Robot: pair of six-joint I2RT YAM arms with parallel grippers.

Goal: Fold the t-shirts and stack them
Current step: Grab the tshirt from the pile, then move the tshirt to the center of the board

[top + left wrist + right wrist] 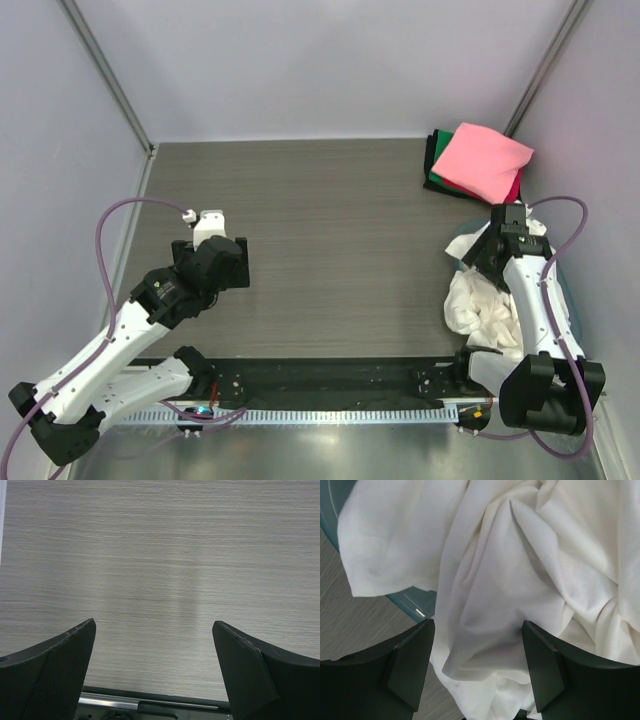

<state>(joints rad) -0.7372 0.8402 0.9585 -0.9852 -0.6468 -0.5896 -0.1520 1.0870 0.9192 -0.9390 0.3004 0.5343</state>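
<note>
Right gripper (476, 625), jaws wide and empty, straddles a ridge of crumpled cream-white t-shirts (485, 570) in the teal tub (410, 601); pinching 1 free looks next. Left gripper (153, 624) hangs open, empty.

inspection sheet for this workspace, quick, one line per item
surface: wood-grain table, dark rail along its near edge
job's things: folded stack at the far right corner, pink t-shirt on top, green, black and red edges beneath; crumpled white t-shirts heaped on the right, not yet folded
clutter: teal tub under the white heap; nothing else seen
claws: left claw open over bare table, holding nothing; right claw open, jaws either side of a white fold, not clamped
cables: purple cables loop from both arms
surroundings: pale walls, metal frame posts at the far corners
</note>
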